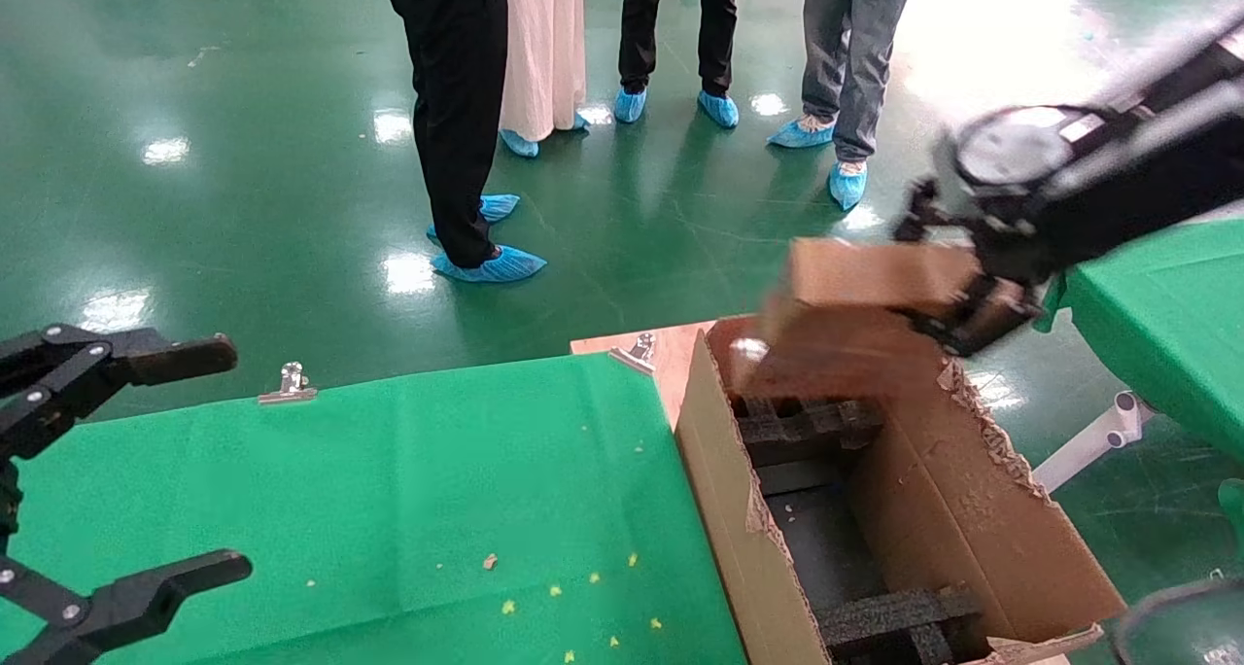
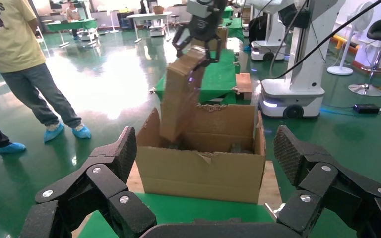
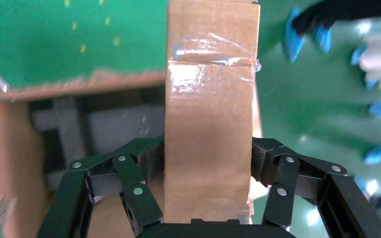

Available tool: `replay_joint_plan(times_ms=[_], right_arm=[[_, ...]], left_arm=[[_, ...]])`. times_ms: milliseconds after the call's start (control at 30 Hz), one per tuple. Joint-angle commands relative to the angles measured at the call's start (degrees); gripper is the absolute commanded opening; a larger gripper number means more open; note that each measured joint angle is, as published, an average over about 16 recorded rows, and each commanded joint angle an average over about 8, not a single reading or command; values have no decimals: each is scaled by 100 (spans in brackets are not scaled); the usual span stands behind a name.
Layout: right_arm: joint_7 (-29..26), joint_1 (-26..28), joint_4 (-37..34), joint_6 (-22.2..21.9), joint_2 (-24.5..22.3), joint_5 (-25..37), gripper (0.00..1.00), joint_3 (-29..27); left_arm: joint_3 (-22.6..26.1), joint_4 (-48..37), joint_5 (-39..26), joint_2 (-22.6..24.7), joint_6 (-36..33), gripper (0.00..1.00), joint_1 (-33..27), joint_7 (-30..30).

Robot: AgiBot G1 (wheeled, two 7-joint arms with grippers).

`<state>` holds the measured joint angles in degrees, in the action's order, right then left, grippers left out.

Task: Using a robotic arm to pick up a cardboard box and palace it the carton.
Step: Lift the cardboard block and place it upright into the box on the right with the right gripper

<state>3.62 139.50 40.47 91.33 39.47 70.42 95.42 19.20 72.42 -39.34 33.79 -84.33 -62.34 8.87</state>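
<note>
We see the right tool [image 1: 957,286] up in the air over the far end of the carton [image 1: 904,509]. It is clamped on the cardboard box [image 1: 865,286]. In the right wrist view the black fingers [image 3: 134,183] press on both long sides of the cardboard box [image 3: 208,124], and shiny tape [image 3: 211,59] runs across the brown face. The box hangs above the open carton [image 3: 10,148] and does not rest on anything. Its low end dips near the far wall of the carton, but we cannot tell if it touches.

The carton stands to the right of the surface [image 1: 389,509], just beside its right edge. The carton's flaps are ragged and torn. Inside we see black foam blocks [image 1: 807,422] at the far end and more at the near end.

The surface has a green cloth on it, with small yellow crumbs [image 1: 554,592] near the front. A metal clip [image 1: 290,383] holds the cloth at the far edge.

The left tool [image 1: 228,461] hangs at the left, over the near left part of the surface. Its fingers are wide apart and hold nothing. In the left wrist view we look between its fingers [image 2: 114,163] at the carton [image 2: 203,158] and the cardboard box [image 2: 181,94] tilted above it, with the right tool [image 2: 198,47] gripping the top end.

On the shiny green floor [image 1: 243,159], far behind the surface, people stand in blue shoe covers [image 1: 491,266].
</note>
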Motion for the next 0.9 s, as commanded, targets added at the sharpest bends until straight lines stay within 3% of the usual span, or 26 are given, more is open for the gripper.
replay_joint_plan(times_ms=[33,433,900], right_arm=[[-91,101,114,3,-211,17,0,196],[-491,424,545,-71,-835,30,0,1088],[-716,350,474,-193,-821,-15,0,1131]], left_arm=[[0,0,0,0,0,100,0,0],[1,-1,2,-1,2,100,0,-1],[0,-2,3,-1,2,100,0,-1]])
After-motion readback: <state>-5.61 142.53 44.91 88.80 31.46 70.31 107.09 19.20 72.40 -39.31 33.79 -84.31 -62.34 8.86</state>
